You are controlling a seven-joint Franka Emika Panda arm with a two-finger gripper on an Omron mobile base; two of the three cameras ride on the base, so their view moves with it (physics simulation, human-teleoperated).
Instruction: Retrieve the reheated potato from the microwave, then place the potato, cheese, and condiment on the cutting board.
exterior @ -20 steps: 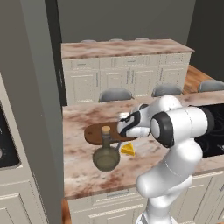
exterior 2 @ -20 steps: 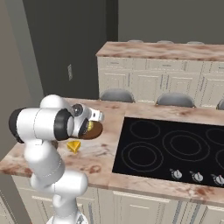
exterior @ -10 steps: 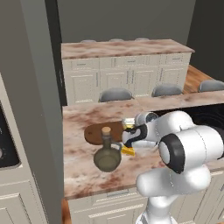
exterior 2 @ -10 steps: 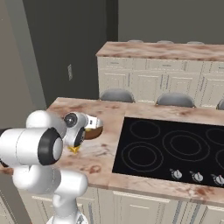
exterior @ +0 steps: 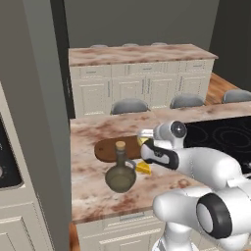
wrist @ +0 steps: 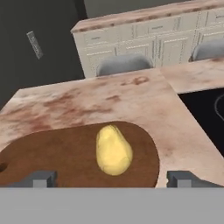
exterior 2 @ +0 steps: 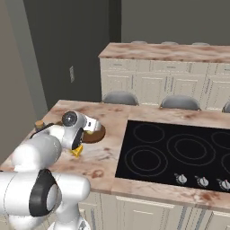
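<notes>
The potato lies on the cutting board toward its right end, and the gripper hovers just short of it, its 2 tips spread wide and holding nothing. The cheese sits on the counter just beside the board's near edge and the condiment stands next to it. The wedge looks light, firm and small, best pinched across its flat faces, while the round-bellied bottle seems heavier and slippery, so its narrow neck is likely the safer hold.

Home kitchen, marble counter, black cooktop (knobbed), cream cabinets
</notes>
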